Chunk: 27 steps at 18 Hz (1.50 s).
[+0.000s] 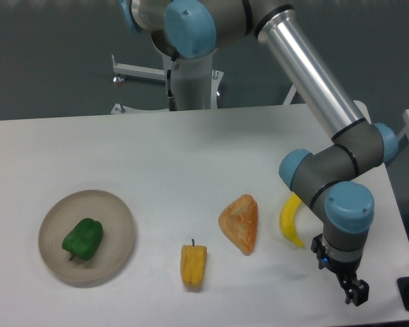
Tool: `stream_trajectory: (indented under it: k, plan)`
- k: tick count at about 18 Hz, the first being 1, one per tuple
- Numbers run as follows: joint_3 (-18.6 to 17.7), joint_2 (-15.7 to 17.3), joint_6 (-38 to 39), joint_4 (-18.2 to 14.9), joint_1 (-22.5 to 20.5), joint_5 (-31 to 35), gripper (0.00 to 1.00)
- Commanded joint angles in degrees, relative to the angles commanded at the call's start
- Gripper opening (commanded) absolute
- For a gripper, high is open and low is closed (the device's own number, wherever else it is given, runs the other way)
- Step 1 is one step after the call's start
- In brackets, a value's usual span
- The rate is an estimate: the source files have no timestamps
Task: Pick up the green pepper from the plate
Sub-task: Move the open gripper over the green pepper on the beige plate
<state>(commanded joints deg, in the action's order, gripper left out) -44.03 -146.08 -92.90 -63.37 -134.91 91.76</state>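
The green pepper lies on the beige plate at the table's front left, a little left of the plate's middle, its short stem pointing toward the front. My gripper hangs far off at the front right, pointing down close to the table. It is open, with a gap between its dark fingers. Nothing appears to be held in it.
Between plate and gripper lie a yellow-orange pepper, an orange wedge-shaped food piece and a yellow banana. The arm's wrist stands just right of the banana. The table's right edge is near the gripper.
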Motion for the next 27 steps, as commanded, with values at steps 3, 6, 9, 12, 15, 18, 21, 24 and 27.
stream_trajectory:
  k: [3, 6, 9, 12, 15, 18, 21, 24, 27]
  plan:
    - [-0.61, 0.62, 0.79, 0.0, 0.09, 0.0, 1.0]
    - [-4.37, 3.42, 3.59, -0.18, 0.97, -0.26, 1.0]
    - [-9.3, 7.55, 9.91, -0.96, 1.84, -3.85, 1.0]
    - [-14.84, 12.99, 17.72, -2.72, 3.42, -6.06, 1.0]
    - [-20.9, 18.7, 28.44, -4.13, 5.88, -9.31, 1.0]
    - [-23.99, 23.11, 41.18, -3.95, 8.6, -13.34, 1.0]
    - [-29.16, 26.71, 51.03, -3.87, 12.56, -15.29, 1.0]
    - [-33.74, 28.65, 60.79, -2.73, 16.86, -15.38, 1.0]
    - [-37.17, 28.65, 70.02, 3.14, 19.77, -17.13, 1.0]
